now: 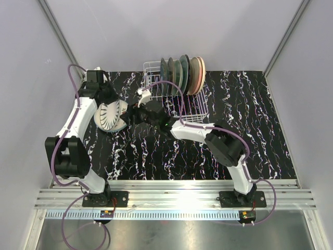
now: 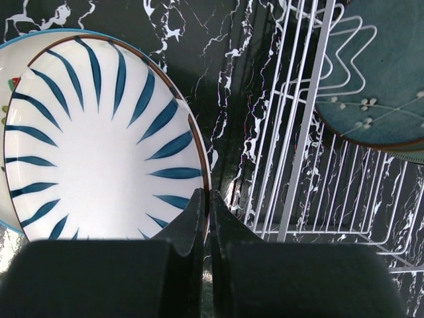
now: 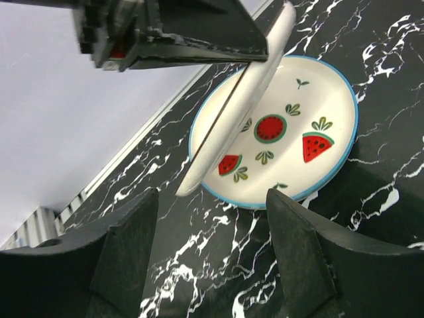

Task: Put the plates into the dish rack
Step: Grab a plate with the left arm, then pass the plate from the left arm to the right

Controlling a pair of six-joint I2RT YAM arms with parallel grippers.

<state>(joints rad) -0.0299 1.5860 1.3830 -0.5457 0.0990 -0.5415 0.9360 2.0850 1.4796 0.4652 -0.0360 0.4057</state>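
My left gripper (image 2: 207, 193) is shut on the rim of a white plate with blue streaks (image 2: 99, 146) and holds it tilted, one edge raised, over a white watermelon plate (image 3: 298, 126) that lies flat on the table. The watermelon plate's edge also shows in the left wrist view (image 2: 6, 66). My right gripper (image 3: 212, 195) is open and empty, well above the table just to the right of both plates. In the top view the streaked plate (image 1: 110, 115) sits left of the white wire dish rack (image 1: 196, 109), which holds several plates (image 1: 182, 73) standing upright.
The rack's wires (image 2: 298, 132) stand just right of the left gripper, with a teal plate (image 2: 377, 79) inside. A grey wall runs along the table's left edge (image 3: 79, 132). The black marbled table (image 1: 244, 120) extends right of the rack.
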